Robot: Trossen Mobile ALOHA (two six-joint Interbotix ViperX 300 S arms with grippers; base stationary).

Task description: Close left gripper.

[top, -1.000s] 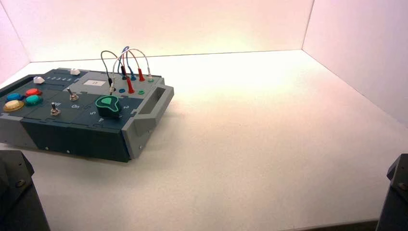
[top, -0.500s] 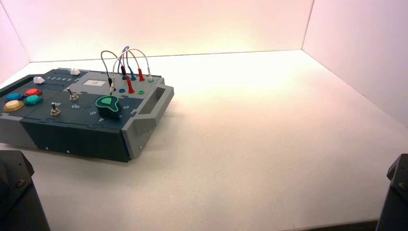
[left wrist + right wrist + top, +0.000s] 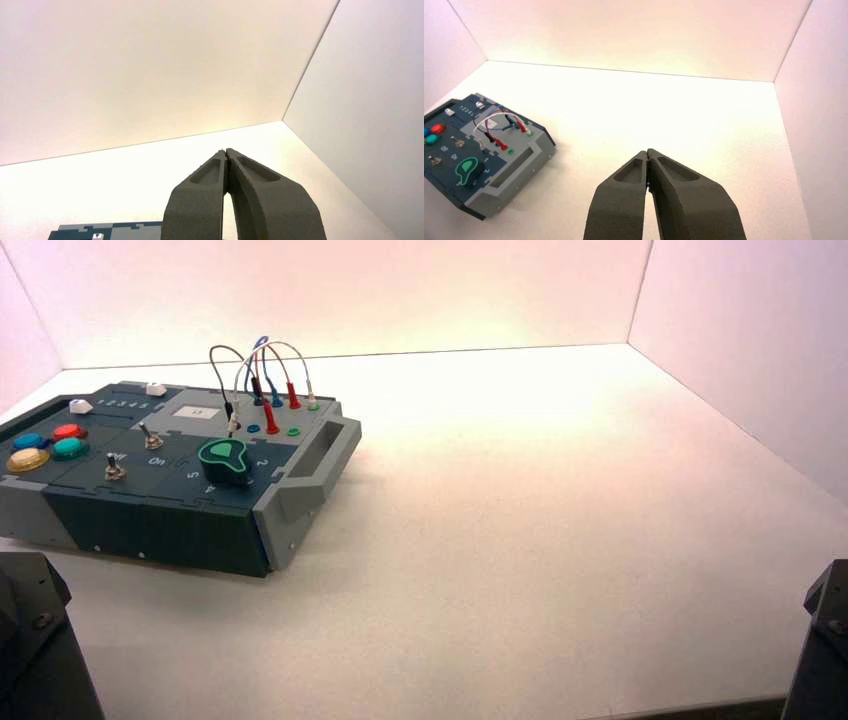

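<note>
The left claw (image 3: 226,152) is already clenched: in its wrist view the 2 fingertips meet at a point with nothing between them, so the closing step looks done and little is left but to hold. It sits parked low at the robot's left, back from the box (image 3: 160,515), aimed out over the bare table (image 3: 560,500) toward the far wall; only a corner of the box shows under it in that view. The right claw (image 3: 647,152) is likewise clenched on nothing, parked at the robot's right and well apart from the box. The box stands on the left part of the table, turned a little, with its green knob (image 3: 225,460) near the front, coloured round buttons (image 3: 50,445) at its left end, 2 small toggle switches (image 3: 150,437) between them, and looped wires (image 3: 262,370) plugged in at the back. If anything more is wanted, it is only to keep the fingers pressed shut without moving the arm. Against the pictures from 1 second and half a second ago, the overhead view shows no change: box, wires and both arm bases lie exactly as they did.
</note>
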